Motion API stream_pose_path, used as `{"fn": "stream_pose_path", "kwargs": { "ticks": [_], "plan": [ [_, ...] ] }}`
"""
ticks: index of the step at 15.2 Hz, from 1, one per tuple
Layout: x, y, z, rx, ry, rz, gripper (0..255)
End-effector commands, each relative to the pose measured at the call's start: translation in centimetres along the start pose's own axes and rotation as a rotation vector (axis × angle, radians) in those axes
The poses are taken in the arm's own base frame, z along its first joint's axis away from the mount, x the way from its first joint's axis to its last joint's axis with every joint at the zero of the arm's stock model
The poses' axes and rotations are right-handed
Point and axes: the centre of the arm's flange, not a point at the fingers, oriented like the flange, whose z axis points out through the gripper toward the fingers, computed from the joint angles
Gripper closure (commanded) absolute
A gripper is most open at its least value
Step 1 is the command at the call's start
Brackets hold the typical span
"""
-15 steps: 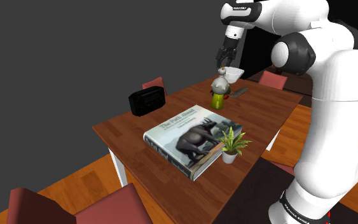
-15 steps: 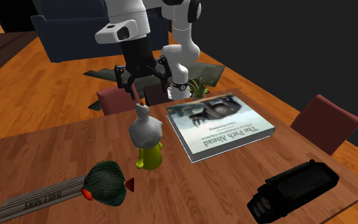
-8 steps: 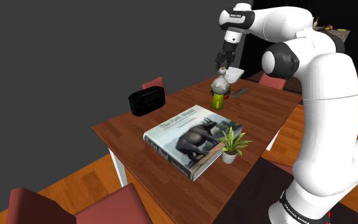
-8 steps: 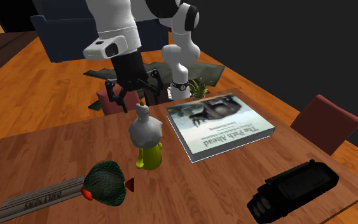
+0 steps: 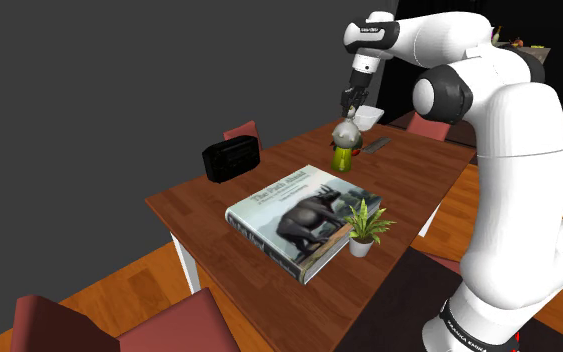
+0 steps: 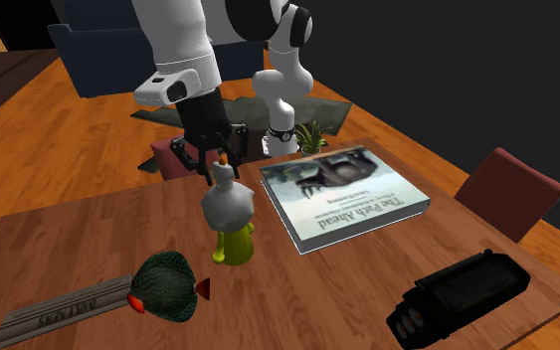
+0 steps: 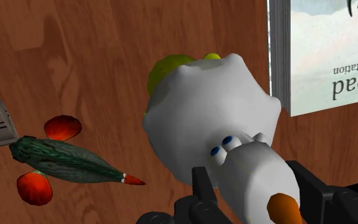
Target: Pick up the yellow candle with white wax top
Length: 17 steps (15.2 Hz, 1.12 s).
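Note:
The candle (image 6: 230, 214) stands upright on the brown wooden table (image 6: 317, 298). It has a yellow base (image 5: 344, 158) and a white wax top shaped like a small figure with blue eyes and an orange nose (image 7: 209, 108). My gripper (image 6: 220, 164) comes down from straight above and is shut on the figure's narrow white head. In the wrist view the gripper (image 7: 254, 184) has a black finger pressed against each side of the head. In the shoulder view the gripper (image 5: 350, 108) sits right on the candle's tip (image 5: 346, 130).
A large hardcover book (image 5: 299, 220) lies beside the candle, with a small potted plant (image 5: 364, 228) at its near corner. A green and red object (image 6: 168, 286) and a flat grey slab (image 6: 64, 310) lie close by. A black box (image 5: 231, 157), a white bowl (image 5: 369, 117) and red chairs (image 6: 511, 189) stand around.
The gripper has dropped onto the candle's top and its fingers, wide apart before, have closed on the white head. The candle has not moved.

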Motion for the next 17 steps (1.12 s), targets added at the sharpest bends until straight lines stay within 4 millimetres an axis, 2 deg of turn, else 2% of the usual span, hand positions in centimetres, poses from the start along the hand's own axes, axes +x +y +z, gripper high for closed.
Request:
{"fn": "stream_pose_path", "kwargs": {
  "ticks": [1,6,17],
  "plan": [
    [0.0,0.0,0.1,0.001,-0.001,0.0,255],
    [0.0,0.0,0.1,0.001,-0.001,0.0,255],
    [0.6,-0.7,-5.7,0.001,-0.001,0.0,255]
  ]
}}
